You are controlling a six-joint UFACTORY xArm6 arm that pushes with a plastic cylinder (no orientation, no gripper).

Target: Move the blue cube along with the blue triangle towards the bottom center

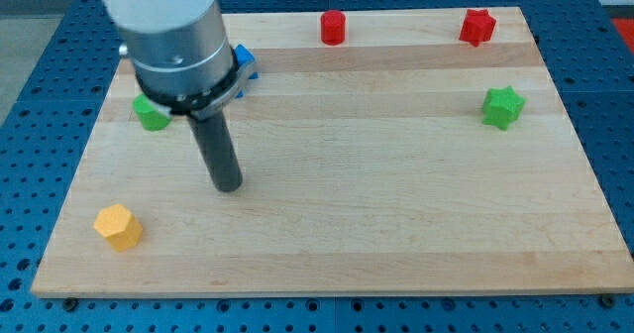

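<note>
A blue block (244, 59) shows only partly at the view's upper left, mostly hidden behind the arm's grey cylinder; I cannot tell its shape or whether a second blue block lies behind the arm. My tip (228, 185) rests on the board below that blue block and well apart from it, right of the green block.
A green block (151, 114) sits at the left, partly behind the arm. A yellow hexagonal block (118, 226) lies at the bottom left. A red cylinder-like block (333, 27) and a red star-like block (476, 26) sit along the top edge. A green star (502, 106) is at the right.
</note>
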